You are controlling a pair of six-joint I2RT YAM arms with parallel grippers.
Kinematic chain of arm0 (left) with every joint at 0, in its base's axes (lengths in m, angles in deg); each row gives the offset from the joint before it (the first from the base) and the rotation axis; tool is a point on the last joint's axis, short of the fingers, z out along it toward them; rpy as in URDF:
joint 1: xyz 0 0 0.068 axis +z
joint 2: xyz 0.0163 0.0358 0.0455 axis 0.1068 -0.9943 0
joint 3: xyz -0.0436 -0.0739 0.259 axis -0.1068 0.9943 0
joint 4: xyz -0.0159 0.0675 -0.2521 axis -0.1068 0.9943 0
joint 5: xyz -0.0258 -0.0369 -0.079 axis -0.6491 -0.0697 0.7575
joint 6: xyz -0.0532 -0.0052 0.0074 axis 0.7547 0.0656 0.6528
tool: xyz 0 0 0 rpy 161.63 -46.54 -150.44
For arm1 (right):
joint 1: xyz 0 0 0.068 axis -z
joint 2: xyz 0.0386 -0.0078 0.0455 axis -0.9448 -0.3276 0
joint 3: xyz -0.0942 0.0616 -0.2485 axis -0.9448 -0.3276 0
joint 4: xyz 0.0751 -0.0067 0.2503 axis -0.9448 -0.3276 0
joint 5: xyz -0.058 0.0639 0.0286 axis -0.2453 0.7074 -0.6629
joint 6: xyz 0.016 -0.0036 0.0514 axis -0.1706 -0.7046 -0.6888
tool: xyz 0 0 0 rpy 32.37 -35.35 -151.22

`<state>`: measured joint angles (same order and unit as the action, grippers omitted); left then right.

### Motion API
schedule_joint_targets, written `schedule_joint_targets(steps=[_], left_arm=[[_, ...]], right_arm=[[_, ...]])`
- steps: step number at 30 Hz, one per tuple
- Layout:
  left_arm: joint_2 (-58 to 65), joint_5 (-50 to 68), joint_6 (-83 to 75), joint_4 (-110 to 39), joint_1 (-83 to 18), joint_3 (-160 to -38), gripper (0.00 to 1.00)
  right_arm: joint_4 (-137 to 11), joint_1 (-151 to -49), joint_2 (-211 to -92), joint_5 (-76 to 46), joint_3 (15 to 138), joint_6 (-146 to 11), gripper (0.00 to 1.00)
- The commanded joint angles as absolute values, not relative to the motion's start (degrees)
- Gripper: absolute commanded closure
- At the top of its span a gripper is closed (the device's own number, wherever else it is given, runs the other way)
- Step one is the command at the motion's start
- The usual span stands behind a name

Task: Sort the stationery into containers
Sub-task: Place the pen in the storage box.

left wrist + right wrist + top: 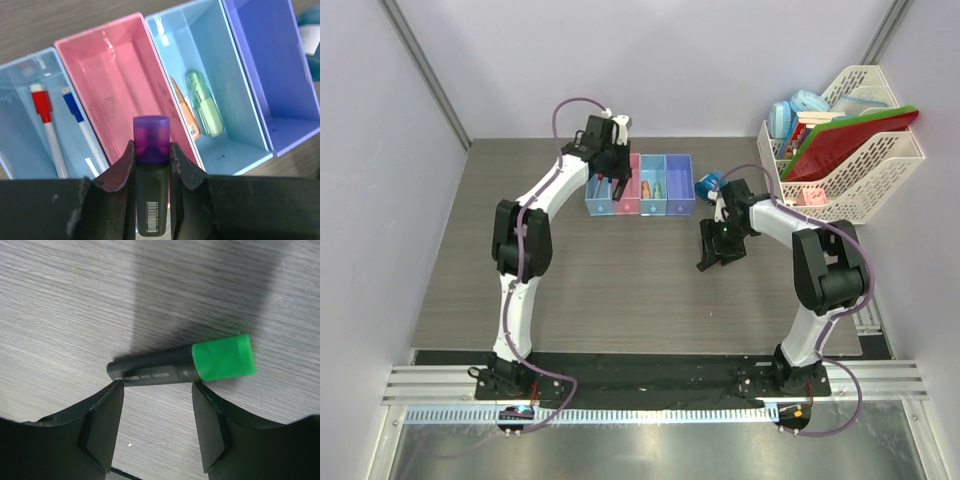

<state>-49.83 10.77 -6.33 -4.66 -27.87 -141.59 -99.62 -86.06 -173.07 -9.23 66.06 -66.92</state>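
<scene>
- Grey wood-grain surface carries a row of four joined bins at its far side; a white lattice rack stands at the far right.
- Left tool is clenched on the purple highlighter, one finger on each side of the black body, purple cap pointing away from the wrist.
- That highlighter hangs over the near end of the pink bin, close to the wall shared with the third bin.
- First bin holds a red-capped pen and a blue-capped pen, side by side.
- Third bin holds an orange bit and a pale-green bit.
- Purple-blue bin sits last in the row.
- Right tool stands released, nothing between its fingers.
- Green highlighter lies flat on the surface, crosswise just beyond the right tool's fingertips; contact cannot be told.
- Blue roll rests just beside the purple-blue bin.
</scene>
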Motion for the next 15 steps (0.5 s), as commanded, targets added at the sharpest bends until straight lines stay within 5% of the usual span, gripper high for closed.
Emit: schedule_joint_targets(steps=[1,15], left_arm=[[-49.69,9.84,-2.69,-10.14,-25.65,-145.74,1.0],[-53.64,12.13,2.67,-12.87,-24.77,-150.04,1.0]], right_arm=[[-97.65,-86.17,-176.02,-5.33,66.92,-67.78,0.38],[-96.95,-86.26,-177.08,-5.41,67.45,-68.48,0.38]])
